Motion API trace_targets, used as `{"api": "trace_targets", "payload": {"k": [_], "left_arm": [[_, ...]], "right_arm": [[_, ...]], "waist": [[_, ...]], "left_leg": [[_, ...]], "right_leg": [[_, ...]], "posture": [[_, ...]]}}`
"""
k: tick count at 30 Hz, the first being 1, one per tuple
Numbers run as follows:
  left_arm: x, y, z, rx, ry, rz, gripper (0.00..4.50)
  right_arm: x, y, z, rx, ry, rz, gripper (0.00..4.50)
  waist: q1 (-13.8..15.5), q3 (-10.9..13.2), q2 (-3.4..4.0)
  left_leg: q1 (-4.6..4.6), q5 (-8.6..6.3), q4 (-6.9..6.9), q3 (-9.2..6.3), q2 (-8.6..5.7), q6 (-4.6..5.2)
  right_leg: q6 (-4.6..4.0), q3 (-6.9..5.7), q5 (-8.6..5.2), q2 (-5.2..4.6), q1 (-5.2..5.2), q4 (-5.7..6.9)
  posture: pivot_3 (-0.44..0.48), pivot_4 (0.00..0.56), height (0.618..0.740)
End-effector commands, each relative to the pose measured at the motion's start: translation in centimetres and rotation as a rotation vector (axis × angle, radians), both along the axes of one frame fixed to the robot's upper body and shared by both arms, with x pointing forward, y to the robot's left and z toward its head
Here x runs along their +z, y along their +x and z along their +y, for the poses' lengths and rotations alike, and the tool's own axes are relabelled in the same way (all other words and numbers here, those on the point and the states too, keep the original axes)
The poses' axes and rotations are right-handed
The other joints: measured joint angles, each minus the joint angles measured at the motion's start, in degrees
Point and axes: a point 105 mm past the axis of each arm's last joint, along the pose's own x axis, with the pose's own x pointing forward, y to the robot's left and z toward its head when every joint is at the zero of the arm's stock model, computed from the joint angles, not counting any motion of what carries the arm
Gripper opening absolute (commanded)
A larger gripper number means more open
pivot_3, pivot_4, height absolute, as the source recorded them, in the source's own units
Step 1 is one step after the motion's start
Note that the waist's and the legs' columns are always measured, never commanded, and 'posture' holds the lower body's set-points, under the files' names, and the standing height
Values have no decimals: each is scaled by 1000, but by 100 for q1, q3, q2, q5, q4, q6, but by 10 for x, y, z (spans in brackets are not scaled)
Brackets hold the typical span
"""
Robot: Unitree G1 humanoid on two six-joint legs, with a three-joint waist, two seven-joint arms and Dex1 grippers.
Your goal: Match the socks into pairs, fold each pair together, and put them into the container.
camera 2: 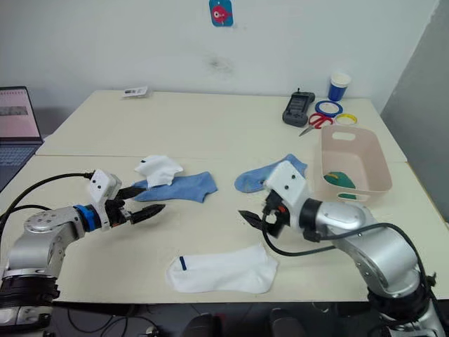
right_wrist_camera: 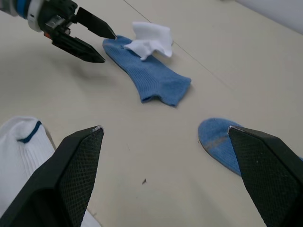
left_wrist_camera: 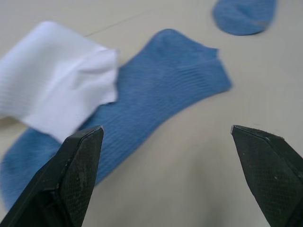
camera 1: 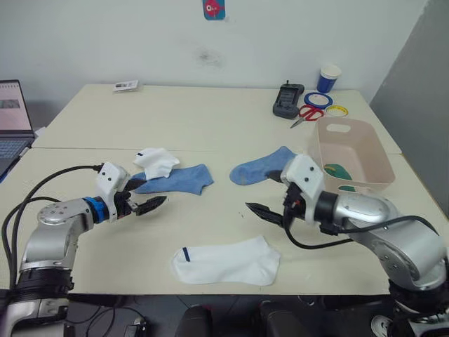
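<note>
A flat white sock (camera 1: 226, 260) with a dark cuff mark lies near the table's front edge. A crumpled white sock (camera 1: 156, 163) rests on the foot of a light blue sock (camera 1: 179, 180). The other light blue sock (camera 1: 261, 168) lies just left of the pink-beige container (camera 1: 351, 154), which holds a dark green sock (camera 1: 338, 170). My left gripper (camera 1: 151, 195) is open just in front of the crumpled white sock, holding nothing. My right gripper (camera 1: 256, 207) is open and empty, over the table between the flat white sock and the second blue sock.
At the back right stand a blue-and-white paper cup (camera 1: 328, 77), tape rolls (camera 1: 318, 99), red scissors (camera 1: 306, 114) and a black device (camera 1: 287, 102). A laptop (camera 1: 10, 119) sits at the far left, and a small card (camera 1: 126, 86) lies at the back.
</note>
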Motion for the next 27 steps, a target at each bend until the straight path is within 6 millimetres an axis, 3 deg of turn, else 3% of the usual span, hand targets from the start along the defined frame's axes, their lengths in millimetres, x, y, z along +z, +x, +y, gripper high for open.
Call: {"api": "trace_targets", "payload": {"k": [1,10,14,19,24,27], "left_arm": [[17,23,4,87,38,-126,4475],[19,75,-29,113,42,-166,4475],[9,86,-35,124,112,-128,3590],[7,90,-30,158,142,-131,1924],[19,89,-21,225,89,-175,222],[36,87,-16,270,36,-228,42]], "right_arm": [[9,5,5,-17,9,-48,4500],[10,5,19,27,-11,-62,4500],[10,5,20,23,-14,-60,4500],[10,4,18,5,-11,-60,4500],[10,5,16,-15,-5,-63,4500],[9,5,16,-17,-5,-64,4500]], "waist": [[12,-1,-2],[37,-3,-9],[-2,-3,-9],[-1,-3,-9],[8,-2,-10],[6,-2,-10]], "left_leg": [[-1,0,0,3,-1,0],[-14,0,5,12,-11,0],[-13,0,4,15,-9,0],[-10,0,3,12,-7,0],[-13,1,4,14,-4,-1],[-13,1,4,15,-6,-2]], "right_leg": [[0,-1,0,0,0,0],[9,-10,7,-7,0,-2],[9,-11,7,-3,0,0],[9,-15,8,6,-1,2],[9,-14,8,-1,-1,2],[10,-13,8,-6,-1,1]], "posture": [[0,150,732],[0,150,732],[0,150,732],[0,150,732],[0,150,732],[0,150,732]]}}
